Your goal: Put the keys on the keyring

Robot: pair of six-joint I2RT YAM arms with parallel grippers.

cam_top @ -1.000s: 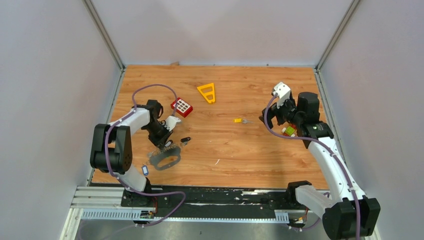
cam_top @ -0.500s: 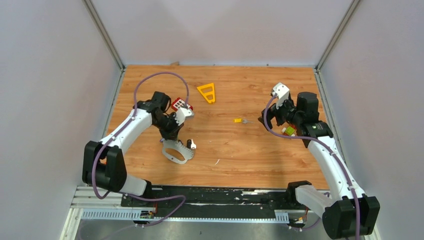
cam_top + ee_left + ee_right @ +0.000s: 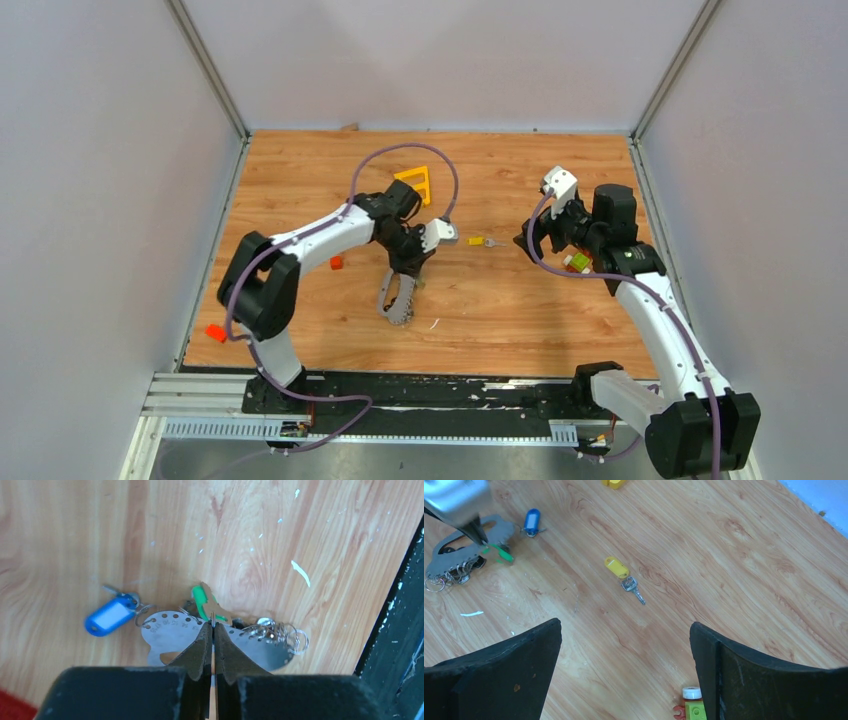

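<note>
Left gripper (image 3: 405, 268) is pressed together on the one keyring (image 3: 398, 298) at mid-worktop. Right gripper (image 3: 531, 240) is spread wide near the right edge. One yellow triangular frame (image 3: 415, 185) lies toward the far edge. One orange block (image 3: 336, 263), one red brick (image 3: 215, 332) at the left edge, one green-yellow brick (image 3: 577, 262) beside the right gripper. Three tagged keys: blue-tag key (image 3: 107, 617) and green-tag key (image 3: 200, 600) touching the keyring, yellow-tag key (image 3: 616, 567) alone between the grippers.

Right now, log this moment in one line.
left gripper: shut on keyring | right gripper: open | yellow-tagged key: lying loose
</note>
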